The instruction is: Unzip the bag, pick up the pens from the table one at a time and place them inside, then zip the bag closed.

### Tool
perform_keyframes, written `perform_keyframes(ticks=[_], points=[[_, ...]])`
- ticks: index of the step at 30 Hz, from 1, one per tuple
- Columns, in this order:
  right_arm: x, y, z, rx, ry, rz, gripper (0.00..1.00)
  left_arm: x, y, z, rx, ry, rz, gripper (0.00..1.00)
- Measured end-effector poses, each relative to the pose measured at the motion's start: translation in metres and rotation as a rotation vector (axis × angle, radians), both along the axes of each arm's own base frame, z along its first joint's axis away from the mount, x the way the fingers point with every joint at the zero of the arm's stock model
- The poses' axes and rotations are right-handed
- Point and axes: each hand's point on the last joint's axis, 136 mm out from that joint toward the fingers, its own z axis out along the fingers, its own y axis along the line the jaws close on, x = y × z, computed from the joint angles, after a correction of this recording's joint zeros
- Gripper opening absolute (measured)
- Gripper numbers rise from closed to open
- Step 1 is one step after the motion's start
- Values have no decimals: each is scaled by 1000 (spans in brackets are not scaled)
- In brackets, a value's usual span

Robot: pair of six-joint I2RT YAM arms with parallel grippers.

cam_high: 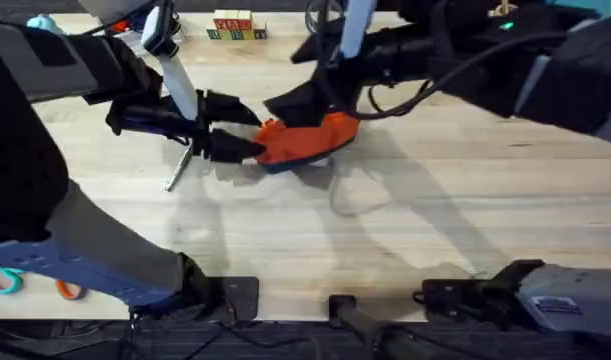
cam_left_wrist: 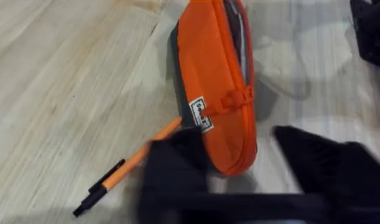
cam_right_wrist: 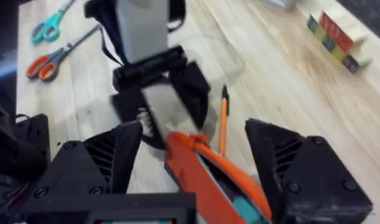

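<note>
On the bag [cam_left_wrist: 217, 93] we see a small white sewn tag with dark lettering too small to read; the far wooden blocks [cam_high: 236, 27] carry letters we cannot make out. The bag lies mid-table [cam_high: 405, 220], its zipper partly open. The left gripper [cam_high: 247, 128] is spread around one end, the right gripper [cam_right_wrist: 196, 180] spread over the other. The orange pen [cam_left_wrist: 124, 168] lies beside the bag, partly hidden by a finger.
</note>
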Motion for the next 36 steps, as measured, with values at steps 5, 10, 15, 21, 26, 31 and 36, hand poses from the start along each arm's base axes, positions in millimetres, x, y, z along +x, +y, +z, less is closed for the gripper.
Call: perform_keyframes(ticks=[5, 10, 15, 21, 26, 31, 36], points=[[2, -29, -7, -42, 76, -63, 996, 0, 0, 0, 0, 1, 0, 991], [6, -55, -10, -66, 127, -127, 996, 0, 0, 0, -1, 1, 1, 993], [6, -75, -20, -97, 190, -169, 986, 0, 0, 0, -1, 1, 0, 993], [-2, -86, -31, -151, 208, -147, 986, -2, 0, 2, -5, 16, 0, 994], [2, -91, -31, -160, 185, -144, 991, -2, 1, 16, -4, 60, -4, 995], [8, -101, -31, -164, 172, -163, 995, 2, 7, 40, 47, 103, -25, 995], [15, -112, -30, -180, 125, -166, 995, -2, 14, 64, 106, 159, -53, 995]])
